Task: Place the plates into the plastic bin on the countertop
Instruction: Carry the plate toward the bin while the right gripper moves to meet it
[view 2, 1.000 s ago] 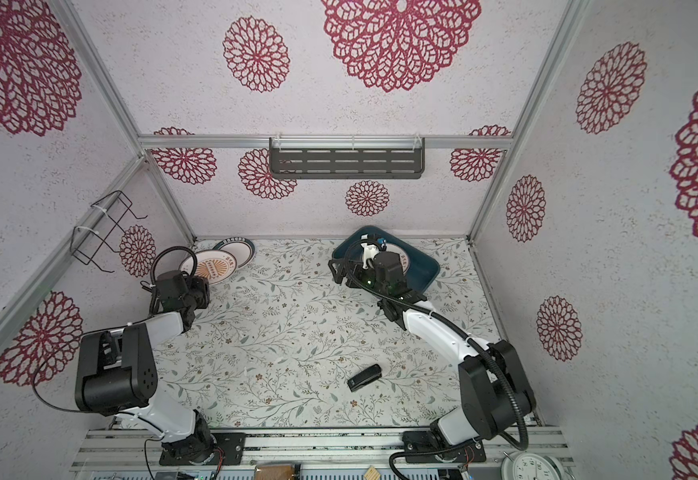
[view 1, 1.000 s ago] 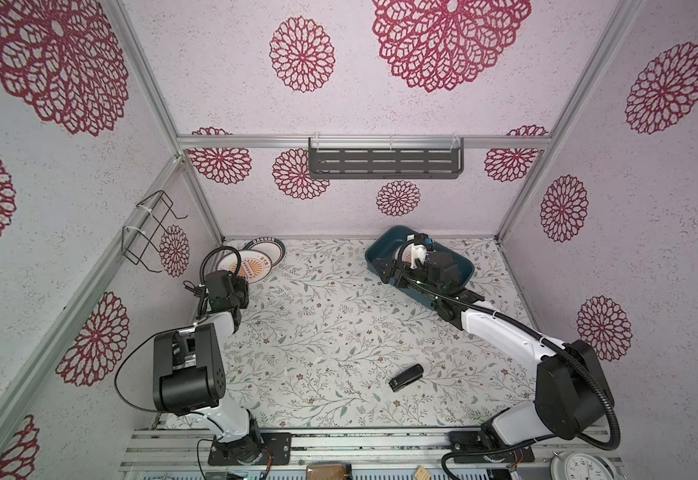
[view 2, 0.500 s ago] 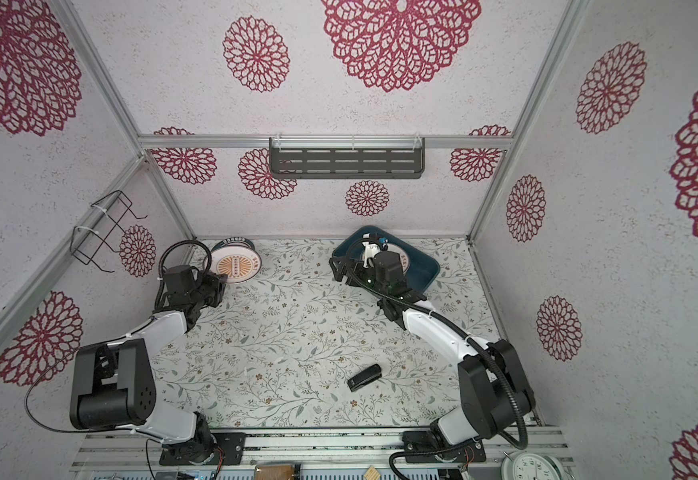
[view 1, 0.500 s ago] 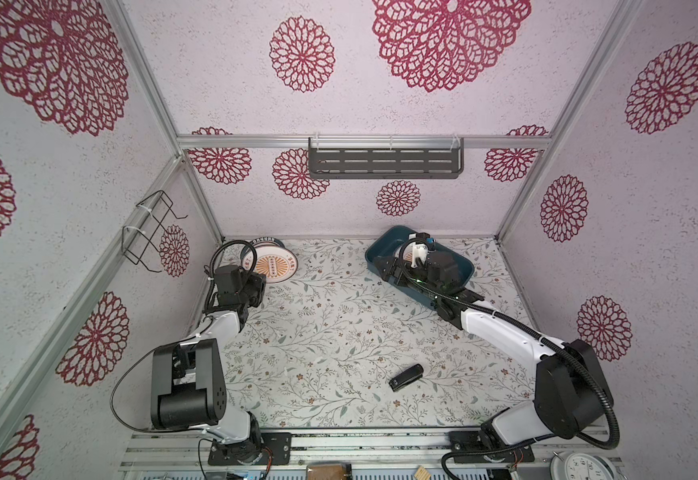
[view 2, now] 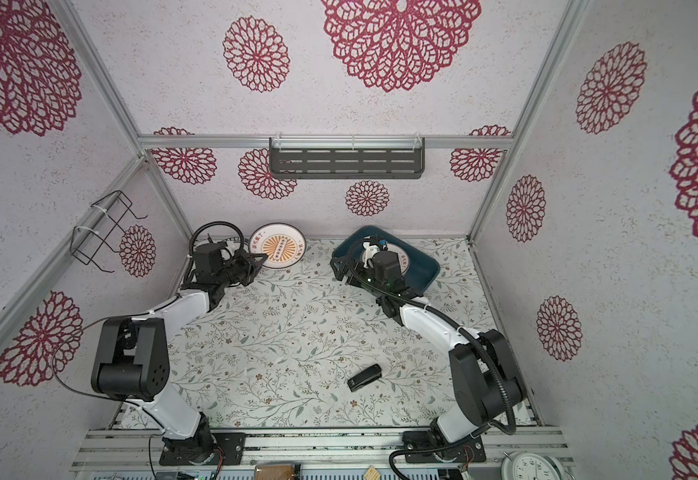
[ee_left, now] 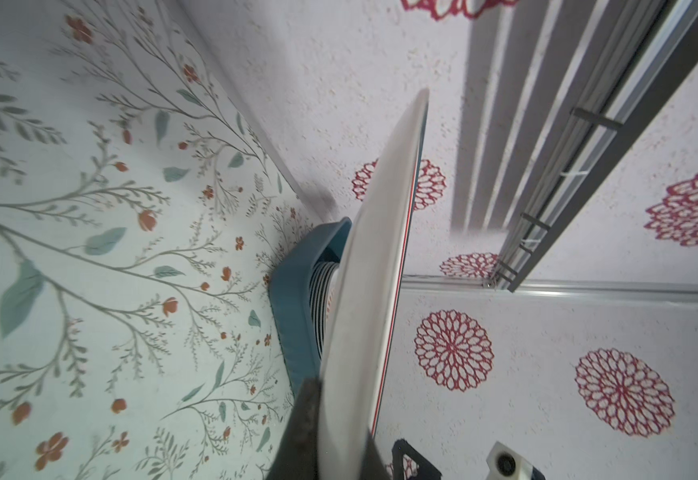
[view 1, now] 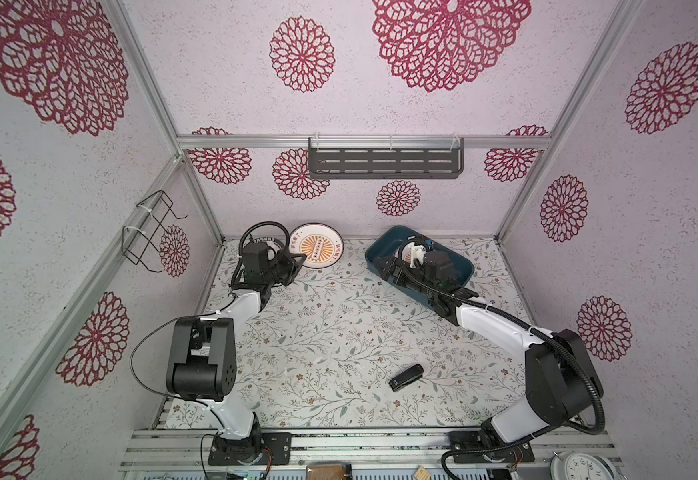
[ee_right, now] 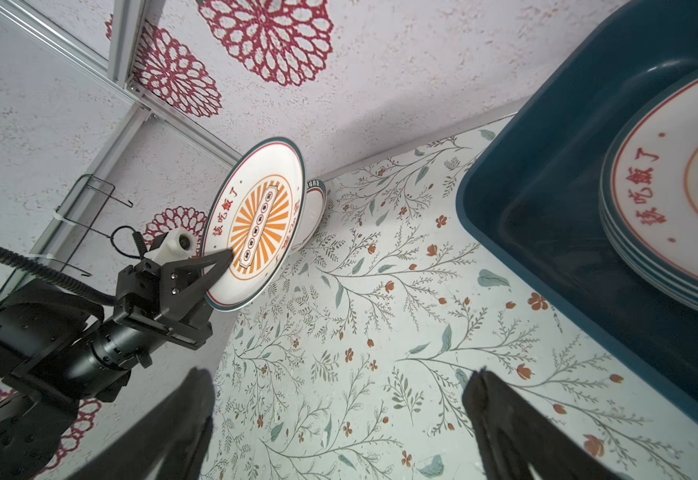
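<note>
While held tilted, plate point(ee_right: 260, 195) shows orange sunburst

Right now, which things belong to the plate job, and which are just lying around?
For the job: the sunburst plate in the shut left end effector; another plate beside it; the stack of plates in the plastic bin; the open right end effector.

Just lying about: small black object; grey shelf; wire rack; clock.
</note>
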Robot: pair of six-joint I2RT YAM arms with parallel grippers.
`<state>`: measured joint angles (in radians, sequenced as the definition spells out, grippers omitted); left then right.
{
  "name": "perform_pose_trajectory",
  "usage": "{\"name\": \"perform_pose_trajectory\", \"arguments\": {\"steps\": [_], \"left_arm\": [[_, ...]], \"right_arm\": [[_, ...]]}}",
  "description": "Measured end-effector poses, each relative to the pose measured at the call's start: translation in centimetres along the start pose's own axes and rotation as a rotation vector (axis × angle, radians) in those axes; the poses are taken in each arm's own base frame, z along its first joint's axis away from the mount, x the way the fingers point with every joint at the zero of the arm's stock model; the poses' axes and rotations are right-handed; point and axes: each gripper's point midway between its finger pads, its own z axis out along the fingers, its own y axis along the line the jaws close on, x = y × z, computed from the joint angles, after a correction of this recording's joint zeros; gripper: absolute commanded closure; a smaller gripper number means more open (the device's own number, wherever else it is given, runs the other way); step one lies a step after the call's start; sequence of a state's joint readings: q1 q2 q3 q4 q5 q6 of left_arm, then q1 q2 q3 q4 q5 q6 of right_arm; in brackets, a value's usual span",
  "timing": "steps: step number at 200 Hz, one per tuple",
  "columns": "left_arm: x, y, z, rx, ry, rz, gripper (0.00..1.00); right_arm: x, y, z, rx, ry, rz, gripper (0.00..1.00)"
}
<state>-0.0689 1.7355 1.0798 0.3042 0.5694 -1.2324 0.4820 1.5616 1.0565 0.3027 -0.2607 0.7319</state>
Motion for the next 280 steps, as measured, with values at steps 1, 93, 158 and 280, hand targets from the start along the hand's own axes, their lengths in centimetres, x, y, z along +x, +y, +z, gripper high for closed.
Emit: {"name": "perform_pose_trajectory", "arguments": {"steps": [1,93,158,280], "left_arm": [[0.1,-0.1,0.0,0.002,0.002,0.001,1.00],[8.6,-3.9,5.0,0.162,0.287,0.027,1.00],[9.2,-5.0,4.9,0.208,0.319,0.026,1.00],[10.4,-4.7,5.6,0.212,0.339,0.087,0.35]], "right_arm": [[0.0,0.0,0.0,0.000,0.000,0.000,0.03],[-1.2,-0.1,1.8,-0.034,-0.023,0.051,0.12],[-2.0,-1.8,2.2,-0.011,-0.050,0.126,0.53],[-2.1,-4.3,3.0,0.043,-0.062,0.283,1.00]]}}
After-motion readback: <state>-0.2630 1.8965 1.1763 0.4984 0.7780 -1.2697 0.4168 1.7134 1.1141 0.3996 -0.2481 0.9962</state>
